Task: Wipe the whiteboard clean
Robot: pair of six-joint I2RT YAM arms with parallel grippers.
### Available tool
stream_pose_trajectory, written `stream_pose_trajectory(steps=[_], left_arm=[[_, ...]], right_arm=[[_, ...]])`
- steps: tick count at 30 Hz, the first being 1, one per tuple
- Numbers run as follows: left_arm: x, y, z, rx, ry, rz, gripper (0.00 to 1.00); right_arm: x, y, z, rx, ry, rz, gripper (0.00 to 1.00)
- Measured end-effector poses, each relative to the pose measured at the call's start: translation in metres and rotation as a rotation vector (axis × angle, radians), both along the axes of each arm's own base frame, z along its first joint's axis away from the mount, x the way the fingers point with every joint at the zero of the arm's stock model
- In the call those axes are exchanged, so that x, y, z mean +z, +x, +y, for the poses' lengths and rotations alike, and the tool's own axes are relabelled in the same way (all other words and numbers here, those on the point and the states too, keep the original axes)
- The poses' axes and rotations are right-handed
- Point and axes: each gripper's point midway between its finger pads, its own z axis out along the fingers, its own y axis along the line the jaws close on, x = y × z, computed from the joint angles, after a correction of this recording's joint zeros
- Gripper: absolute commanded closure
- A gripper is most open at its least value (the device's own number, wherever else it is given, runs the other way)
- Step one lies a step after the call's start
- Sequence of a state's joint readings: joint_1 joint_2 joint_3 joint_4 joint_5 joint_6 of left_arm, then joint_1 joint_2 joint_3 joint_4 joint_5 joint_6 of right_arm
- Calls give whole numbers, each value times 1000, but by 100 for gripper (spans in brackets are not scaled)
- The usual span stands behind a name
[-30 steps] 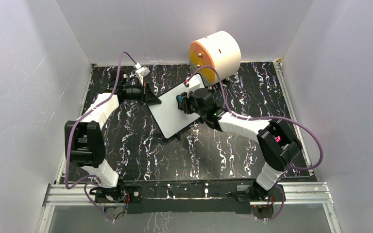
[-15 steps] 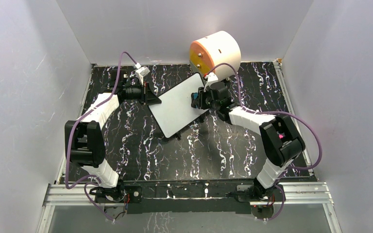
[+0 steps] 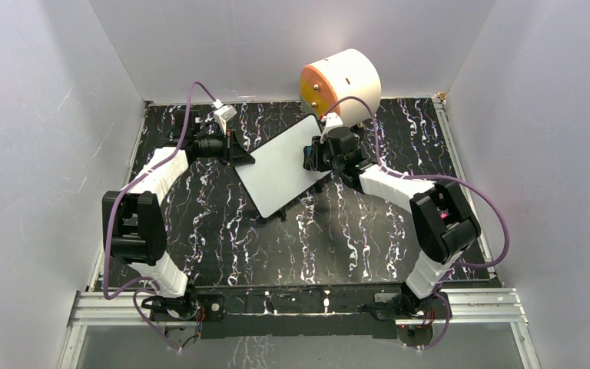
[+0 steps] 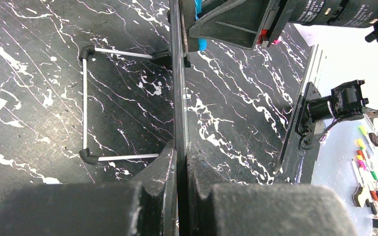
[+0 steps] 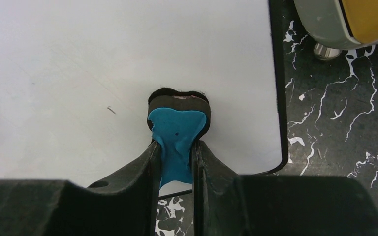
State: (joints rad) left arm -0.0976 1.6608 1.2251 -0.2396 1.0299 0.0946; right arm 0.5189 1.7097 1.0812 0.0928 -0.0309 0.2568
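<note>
The whiteboard [image 3: 276,169] is a white board with a thin black frame, held tilted above the black marbled table. My left gripper [image 3: 244,158] is shut on its left edge. In the left wrist view the board [image 4: 178,73] shows edge-on between my fingers, with its wire feet [image 4: 84,98] to the left. My right gripper [image 3: 309,157] is shut on a blue eraser [image 5: 177,129] with a black pad, pressed on the board's face [image 5: 103,59] near its right edge. One small dark mark [image 5: 110,110] shows left of the eraser.
The round cream-and-orange drawer unit [image 3: 342,81] stands at the back, just behind my right gripper, and also shows in the right wrist view [image 5: 354,19]. Grey walls close in the table on three sides. A metal rail [image 3: 292,304] runs along the near edge.
My right gripper has slid the eraser from the board's middle to its right edge, and is still moving. The left gripper and the board have held still.
</note>
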Motion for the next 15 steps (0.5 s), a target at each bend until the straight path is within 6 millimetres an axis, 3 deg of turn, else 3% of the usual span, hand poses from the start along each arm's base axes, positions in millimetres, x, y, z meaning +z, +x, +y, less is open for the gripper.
stream_pose_trajectory(steps=[4,9,12,15], left_arm=[[0,0,0,-3,-2,-2,100],[1,-1,-1,-12,-6,-10,100],[1,0,0,-10,-3,-11,100],[0,0,0,-8,-2,-10,100]], right_arm=[[14,-3,15,40,-8,-16,83],[42,-11,52,151,11,-75,83],[43,-16,66,205,2,-88,84],[42,-15,65,213,-5,-89,85]])
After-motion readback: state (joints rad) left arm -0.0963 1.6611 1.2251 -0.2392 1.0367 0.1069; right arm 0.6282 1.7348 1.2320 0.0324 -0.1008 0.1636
